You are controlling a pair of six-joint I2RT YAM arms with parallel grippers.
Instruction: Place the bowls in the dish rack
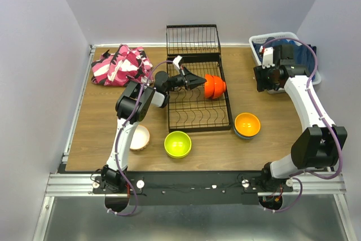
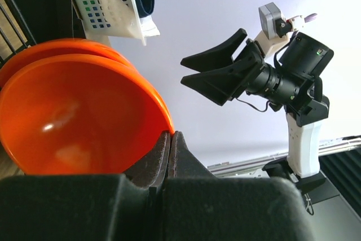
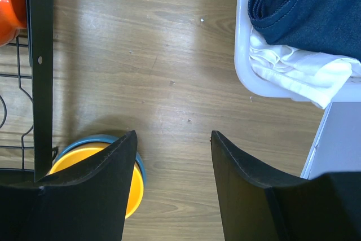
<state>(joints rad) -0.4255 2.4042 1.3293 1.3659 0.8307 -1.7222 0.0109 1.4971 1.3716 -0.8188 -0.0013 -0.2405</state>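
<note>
The black wire dish rack (image 1: 192, 108) lies mid-table with its upright section at the back. A red-orange bowl (image 1: 215, 86) stands on edge at the rack's right side. My left gripper (image 1: 198, 81) is shut on its rim; in the left wrist view the fingertips (image 2: 170, 135) pinch the edge of the bowl (image 2: 73, 117). My right gripper (image 1: 265, 78) is open and empty, hovering over the table by the basket; its fingers (image 3: 127, 156) spread over bare wood. An orange bowl (image 1: 247, 122) sits nested in a blue bowl (image 3: 90, 140). A lime green bowl (image 1: 177, 144) and a cream-white bowl (image 1: 140, 137) sit near the front.
A white laundry basket (image 1: 256, 42) with blue jeans (image 3: 310, 9) stands at the back right. A pink patterned cloth (image 1: 121, 65) lies at the back left. The left arm partly covers the cream-white bowl.
</note>
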